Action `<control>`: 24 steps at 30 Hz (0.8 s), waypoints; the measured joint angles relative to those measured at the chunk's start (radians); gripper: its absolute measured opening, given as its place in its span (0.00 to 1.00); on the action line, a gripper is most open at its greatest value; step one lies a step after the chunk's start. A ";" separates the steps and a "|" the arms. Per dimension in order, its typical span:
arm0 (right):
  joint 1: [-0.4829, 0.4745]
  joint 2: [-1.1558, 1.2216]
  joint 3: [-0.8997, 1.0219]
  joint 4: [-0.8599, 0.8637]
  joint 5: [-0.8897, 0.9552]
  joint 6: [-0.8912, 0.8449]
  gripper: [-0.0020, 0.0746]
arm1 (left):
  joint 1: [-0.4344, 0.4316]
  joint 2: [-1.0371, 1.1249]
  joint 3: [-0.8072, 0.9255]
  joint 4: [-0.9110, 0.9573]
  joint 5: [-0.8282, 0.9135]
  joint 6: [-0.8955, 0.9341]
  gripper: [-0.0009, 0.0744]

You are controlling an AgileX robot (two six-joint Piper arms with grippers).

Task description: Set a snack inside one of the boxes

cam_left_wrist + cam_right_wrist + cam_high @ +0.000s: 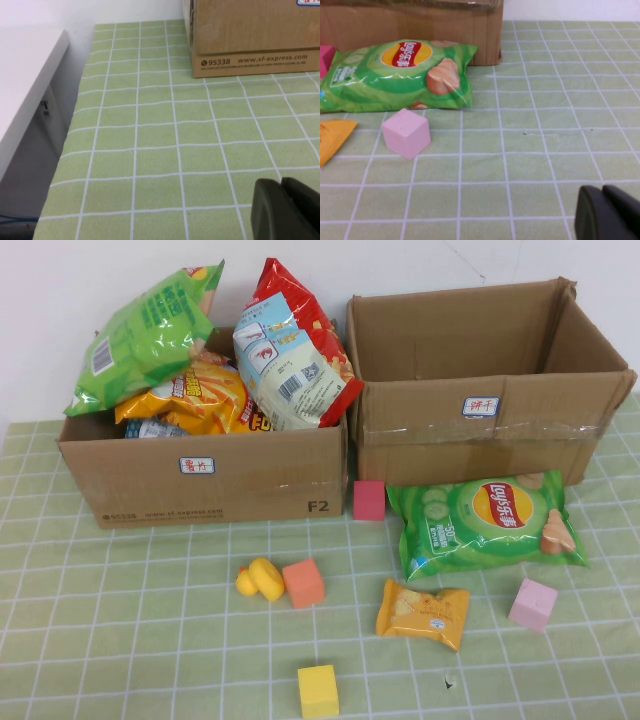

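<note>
Neither gripper is showing in the high view. In the left wrist view only a dark tip of the left gripper [285,210] is poking in at the lower right of the frame, over bare green checked cloth [150,150], with a corner of the left box [250,35] at the upper right. Likewise the right gripper [607,212] is sitting at the lower right of its own view. Both are holding nothing; how far either is open I cannot tell.

Moving outward from the right gripper, a pink cube [406,132] and the green Lay's bag [395,75] are lying ahead, and an orange edge of the snack [332,140] is peeking in at the left edge.

In the high view the snack [423,613] is lying flat on the cloth, lower centre-right, just below the Lay's bag and in front of the empty right box [480,425]. The left box [200,475] is already brimming with bags.

By my judgement the task is only beginning: the reach is yet to come. The right arm looks nearer, and its next move calls for descending over the packet and clearing the cube.
</note>
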 joint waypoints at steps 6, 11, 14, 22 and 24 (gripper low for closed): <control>0.000 0.000 0.004 0.000 -0.020 0.000 0.02 | 0.000 0.000 0.006 0.006 -0.120 0.000 0.01; 0.000 0.000 0.013 0.000 -0.182 -0.002 0.02 | 0.000 0.000 0.006 0.010 -0.400 0.000 0.01; 0.000 0.000 0.013 0.000 -0.337 -0.002 0.02 | 0.000 0.000 0.006 0.014 -0.587 0.000 0.01; 0.000 0.000 0.013 0.034 -0.702 -0.002 0.02 | 0.000 -0.002 0.006 0.021 -0.950 0.000 0.01; 0.000 0.000 0.013 0.065 -0.767 -0.002 0.02 | 0.000 -0.002 0.006 0.032 -1.010 0.000 0.01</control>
